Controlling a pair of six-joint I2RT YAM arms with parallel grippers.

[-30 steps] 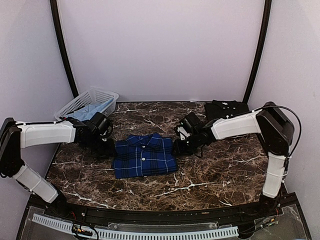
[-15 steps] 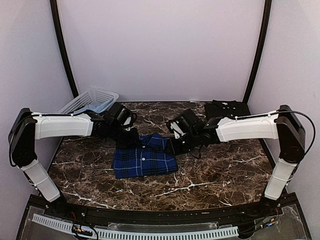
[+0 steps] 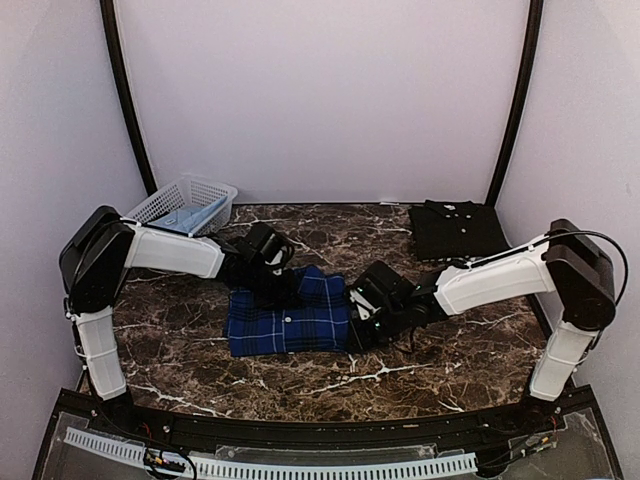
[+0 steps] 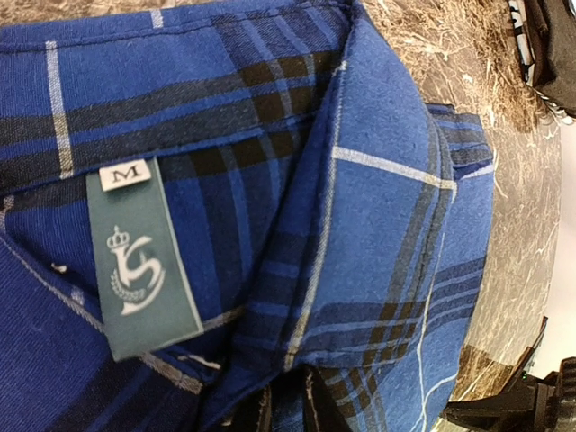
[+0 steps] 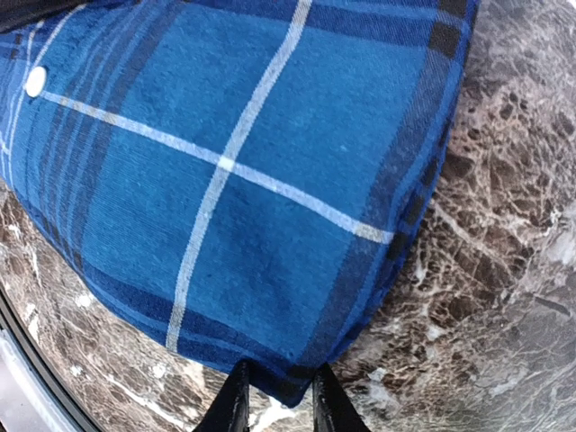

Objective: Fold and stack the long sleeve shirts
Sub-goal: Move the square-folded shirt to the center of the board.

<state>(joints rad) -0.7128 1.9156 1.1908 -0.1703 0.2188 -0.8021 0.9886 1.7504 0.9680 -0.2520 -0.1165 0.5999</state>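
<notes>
The folded blue plaid long sleeve shirt (image 3: 290,322) lies mid-table, collar toward the back. My left gripper (image 3: 287,292) sits at its collar end. In the left wrist view the collar and green size label fill the plaid shirt (image 4: 387,225), and a fold of cloth is pinched in my left gripper (image 4: 286,409). My right gripper (image 3: 352,322) is at the shirt's right near corner. The right wrist view shows that corner of the plaid shirt (image 5: 270,162) clamped in my right gripper (image 5: 281,405). The black long sleeve shirt (image 3: 458,228) lies folded at the back right.
A white lattice basket (image 3: 165,203) holding pale blue cloth stands at the back left corner. Dark marble table (image 3: 420,360) runs to a black front rail. Black frame posts rise at both back corners against the purple-white walls.
The left gripper moved right onto the shirt's collar and closed on it. The right gripper pulled back toward the near right corner of the shirt and closed there.
</notes>
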